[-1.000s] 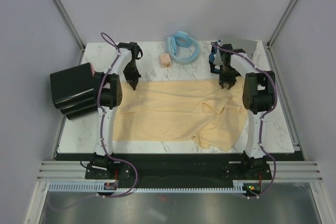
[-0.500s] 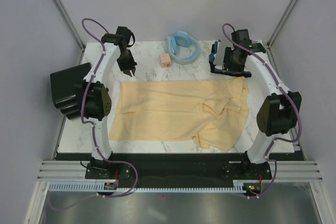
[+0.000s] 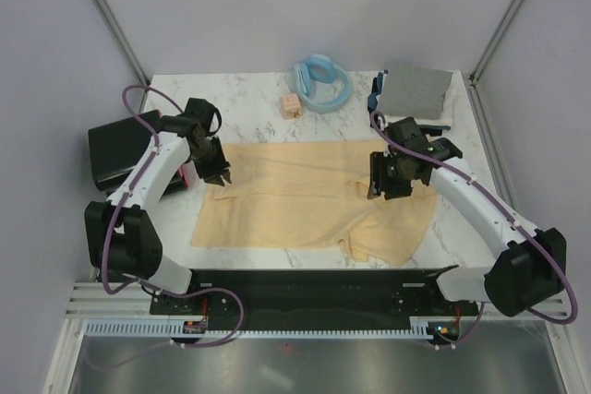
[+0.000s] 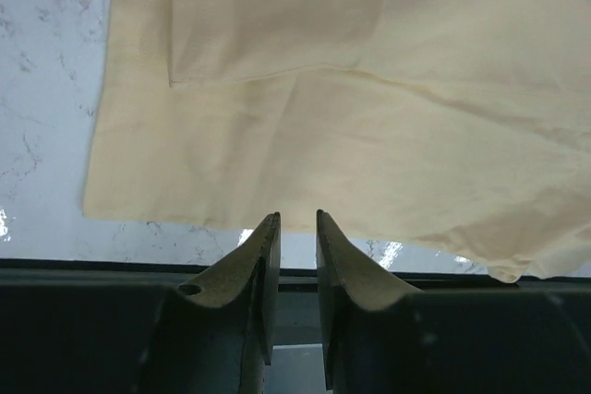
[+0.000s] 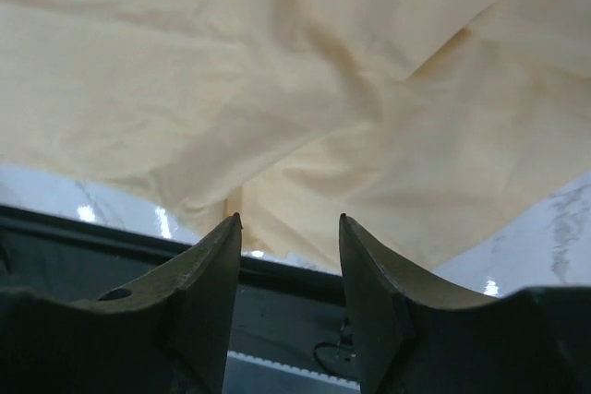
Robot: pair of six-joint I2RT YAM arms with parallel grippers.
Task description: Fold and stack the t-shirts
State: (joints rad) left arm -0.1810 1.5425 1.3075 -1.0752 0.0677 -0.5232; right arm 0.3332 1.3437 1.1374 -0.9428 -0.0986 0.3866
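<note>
— Inspector 1: Checking marbled white tabletop (image 3: 249,131) first. Finding pale yellow t-shirt (image 3: 295,200) lying spread across the middle, rumpling and doubling over itself along the right side, trailing one flap toward the near edge.

— Inspector 2: Confirming. Also logging grey t-shirt (image 3: 416,89), sitting folded at the far right corner, just beyond the yellow one. Noting dark blue edge (image 3: 375,91) peeking out at its left; declining to name it on so small a showing.

— Inspector 1: Turning to left gripper (image 3: 220,177): hanging over the yellow shirt's far left corner, holding its fingers (image 4: 263,256) narrowly apart, gripping nothing. Seeing only cloth and table edge beyond the tips in the wrist view; not managing to judge contact from above.

— Inspector 2: Taking right gripper (image 3: 380,193) next: hovering over the rumpled right portion, keeping its fingers (image 5: 217,265) wide, clasping nothing. Losing the shirt past the top and side borders of that wrist view.

— Inspector 1: Listing the rest: light blue ring (image 3: 321,83) at the far edge, peach block (image 3: 292,105) just beside it, black box (image 3: 115,149) at the left edge, hiding partly behind left arm (image 3: 152,168).
</note>
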